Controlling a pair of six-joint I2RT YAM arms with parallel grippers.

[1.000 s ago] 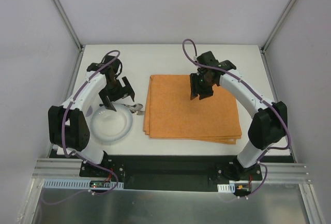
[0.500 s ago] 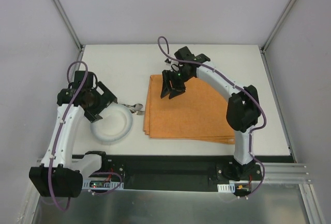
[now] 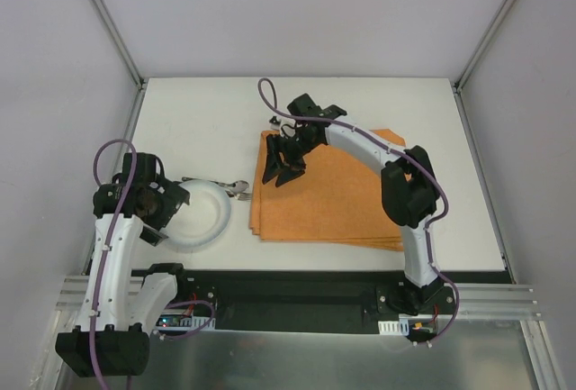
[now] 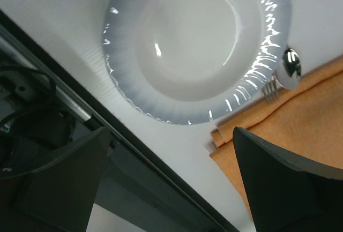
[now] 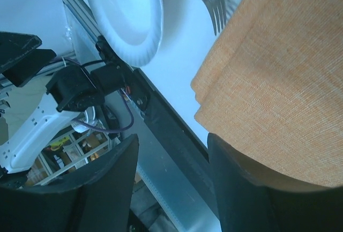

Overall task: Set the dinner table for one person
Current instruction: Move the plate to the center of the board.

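Note:
The dinner table (image 3: 216, 120) is a plain white top. On its left lies a white plate (image 3: 200, 216) with nothing on it, shown large in the left wrist view (image 4: 198, 44). A spoon (image 3: 238, 185) and a fork (image 3: 243, 196) lie between the plate and a folded orange placemat (image 3: 342, 196). My left gripper (image 3: 165, 208) hangs open at the plate's left edge, nothing between its fingers (image 4: 169, 133). My right gripper (image 3: 279, 174) hovers over the placemat's far left corner, open and holding nothing (image 5: 172, 138).
A black base rail (image 3: 297, 286) and aluminium bar run along the table's near edge. Grey walls and frame posts (image 3: 108, 21) close in the left, right and back. The right arm's elbow (image 3: 409, 192) stands over the placemat's right half.
The left arm has pulled back from the plate's far side to its near-left edge. The right gripper has swept left across the placemat to its far left corner, its jaws a little wider.

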